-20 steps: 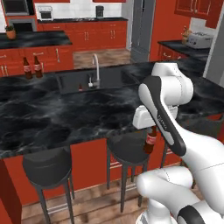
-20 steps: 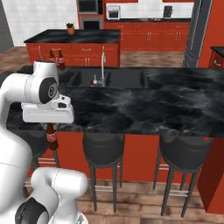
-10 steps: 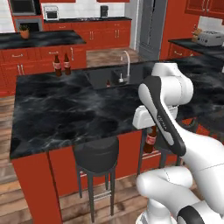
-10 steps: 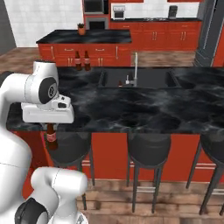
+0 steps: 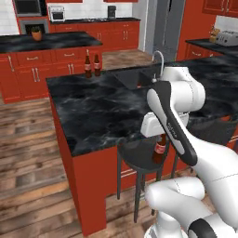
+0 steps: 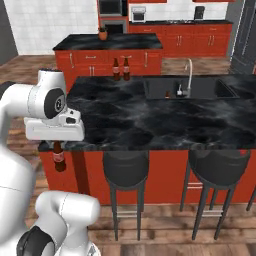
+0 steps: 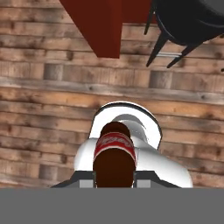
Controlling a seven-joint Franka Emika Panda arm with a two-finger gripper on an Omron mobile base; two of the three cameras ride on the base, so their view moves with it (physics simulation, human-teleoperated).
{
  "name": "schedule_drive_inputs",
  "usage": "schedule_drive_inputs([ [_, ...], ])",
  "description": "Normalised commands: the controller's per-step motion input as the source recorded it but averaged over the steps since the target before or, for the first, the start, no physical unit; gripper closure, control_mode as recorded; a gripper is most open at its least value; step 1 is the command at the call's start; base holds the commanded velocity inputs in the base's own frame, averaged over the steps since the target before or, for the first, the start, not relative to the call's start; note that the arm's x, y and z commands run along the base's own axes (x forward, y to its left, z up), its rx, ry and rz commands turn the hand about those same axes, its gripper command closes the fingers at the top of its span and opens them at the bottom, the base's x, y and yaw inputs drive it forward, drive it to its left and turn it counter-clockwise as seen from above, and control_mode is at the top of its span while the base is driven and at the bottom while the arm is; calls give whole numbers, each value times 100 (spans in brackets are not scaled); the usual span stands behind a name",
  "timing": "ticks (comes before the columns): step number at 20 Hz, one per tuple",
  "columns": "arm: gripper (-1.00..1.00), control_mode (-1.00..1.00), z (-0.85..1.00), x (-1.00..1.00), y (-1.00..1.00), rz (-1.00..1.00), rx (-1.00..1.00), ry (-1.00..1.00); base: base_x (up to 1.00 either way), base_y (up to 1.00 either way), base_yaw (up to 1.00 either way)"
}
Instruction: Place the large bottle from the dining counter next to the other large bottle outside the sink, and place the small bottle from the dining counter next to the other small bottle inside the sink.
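My end effector (image 6: 58, 146) is clenched around a brown bottle (image 6: 59, 157) with a red label, hanging just off the counter (image 6: 150, 120) edge, well apart from the sink (image 6: 192, 88).

The held bottle (image 5: 159, 148) has its neck hidden inside the hand, so only its lower body shows. The sink (image 6: 186, 89) basin floor is mostly hidden by its rim; something small by the tap (image 6: 189, 75) is too small to tell. Stools (image 6: 220, 167) are partly cut off at the right edge.
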Motion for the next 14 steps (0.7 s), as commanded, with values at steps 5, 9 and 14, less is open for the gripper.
schedule_drive_inputs([
  [5, 100, 100, 0, 0, 0, 0, 0, 0, 0, 100, -16],
  [9, 100, 100, 0, 0, 0, 0, 0, 0, 33, 100, -23],
  [14, 100, 100, 0, 0, 0, 0, 0, 0, 65, 100, -33],
])
